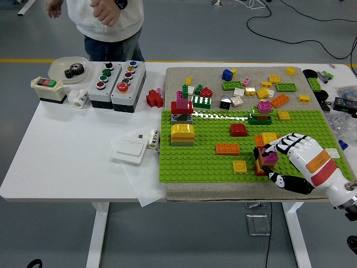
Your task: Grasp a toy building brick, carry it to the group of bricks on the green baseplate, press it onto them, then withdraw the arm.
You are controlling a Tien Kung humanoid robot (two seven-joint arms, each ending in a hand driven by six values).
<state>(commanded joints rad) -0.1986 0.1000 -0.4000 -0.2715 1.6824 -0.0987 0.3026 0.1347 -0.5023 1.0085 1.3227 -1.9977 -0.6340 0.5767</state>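
There is a single view, from high on the robot's side, facing forward and down across the whole white surface [67, 162]. Its near edge runs across the lower part of the frame, and grey floor [234, 39] with a person [109, 22] standing there shows beyond the far edge.

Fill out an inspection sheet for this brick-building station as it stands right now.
Surface: white table, beige mat under the green baseplate.
Job's things: stacked bricks near the baseplate's front edge; loose bricks on the mat behind.
Clutter: button boxes, bowl of gears, white switch plate.
Grippers: right hand fingers curled around the stack; left hand nothing seen.
Cables: black cables on the floor.
Surroundings: person at far left.
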